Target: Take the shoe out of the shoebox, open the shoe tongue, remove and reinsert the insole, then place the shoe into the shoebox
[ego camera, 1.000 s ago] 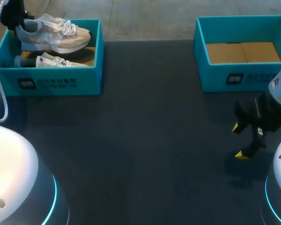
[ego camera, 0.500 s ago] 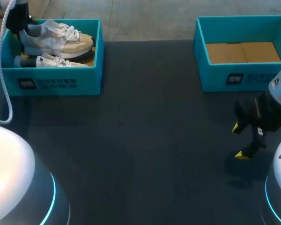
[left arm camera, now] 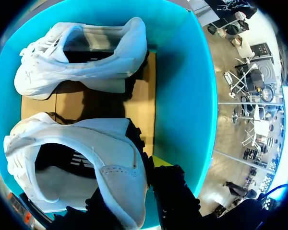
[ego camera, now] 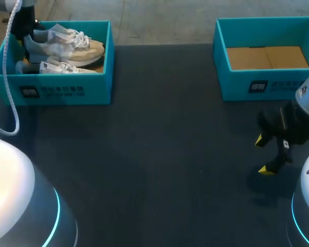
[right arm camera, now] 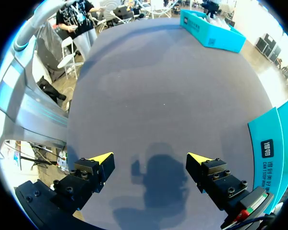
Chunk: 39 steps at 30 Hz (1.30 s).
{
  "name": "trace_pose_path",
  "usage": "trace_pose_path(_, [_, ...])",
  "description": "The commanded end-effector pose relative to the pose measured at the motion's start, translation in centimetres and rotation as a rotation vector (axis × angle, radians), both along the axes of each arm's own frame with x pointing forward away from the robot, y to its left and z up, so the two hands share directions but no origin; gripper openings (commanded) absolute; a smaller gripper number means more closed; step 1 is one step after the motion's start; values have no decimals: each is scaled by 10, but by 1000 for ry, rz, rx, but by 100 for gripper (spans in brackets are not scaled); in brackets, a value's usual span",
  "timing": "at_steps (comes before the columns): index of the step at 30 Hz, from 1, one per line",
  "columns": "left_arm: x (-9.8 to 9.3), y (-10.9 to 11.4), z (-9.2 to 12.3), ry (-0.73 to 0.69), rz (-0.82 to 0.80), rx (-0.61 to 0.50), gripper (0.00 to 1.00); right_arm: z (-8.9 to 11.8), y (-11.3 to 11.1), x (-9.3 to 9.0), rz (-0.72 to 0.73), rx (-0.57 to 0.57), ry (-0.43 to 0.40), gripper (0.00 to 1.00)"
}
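A white shoe (ego camera: 67, 45) hangs over the left teal shoebox (ego camera: 67, 90), toe to the right. My left gripper (ego camera: 24, 31) is shut on its heel. In the left wrist view the heel collar of this shoe (left arm camera: 86, 163) sits between the dark fingers of my left gripper (left arm camera: 134, 191), with one yellow tip showing beside it. A second white shoe (ego camera: 62, 67) lies on the cardboard floor of the shoebox (left arm camera: 182, 86), seen ahead of the gripper as the other shoe (left arm camera: 81, 52). My right gripper (ego camera: 264, 154) hovers open and empty over the table's right front; nothing lies between the right gripper (right arm camera: 150, 160) fingers.
A second teal box (ego camera: 257, 85) with only a bare cardboard floor stands at the back right, close behind my right arm. The dark table mat (ego camera: 159, 154) stretches between the two boxes.
My left gripper has carried the held shoe slightly right and lower over the left box. My right arm has not moved.
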<state>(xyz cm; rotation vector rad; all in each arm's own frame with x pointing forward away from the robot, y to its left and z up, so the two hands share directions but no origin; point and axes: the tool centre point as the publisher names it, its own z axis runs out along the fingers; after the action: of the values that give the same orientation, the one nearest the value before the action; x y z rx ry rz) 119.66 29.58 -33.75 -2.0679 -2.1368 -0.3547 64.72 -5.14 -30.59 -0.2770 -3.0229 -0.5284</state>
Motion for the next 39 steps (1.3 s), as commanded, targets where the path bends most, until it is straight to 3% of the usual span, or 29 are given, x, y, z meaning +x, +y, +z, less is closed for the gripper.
trace_pose_path(1, [7, 0, -3, 11, 4, 1, 0, 0, 0, -2, -1, -1, -3, 100])
trace_pose_path(39, [-1, 1, -29, 61, -2, 5, 0, 0, 0, -2, -1, -1, -3, 100])
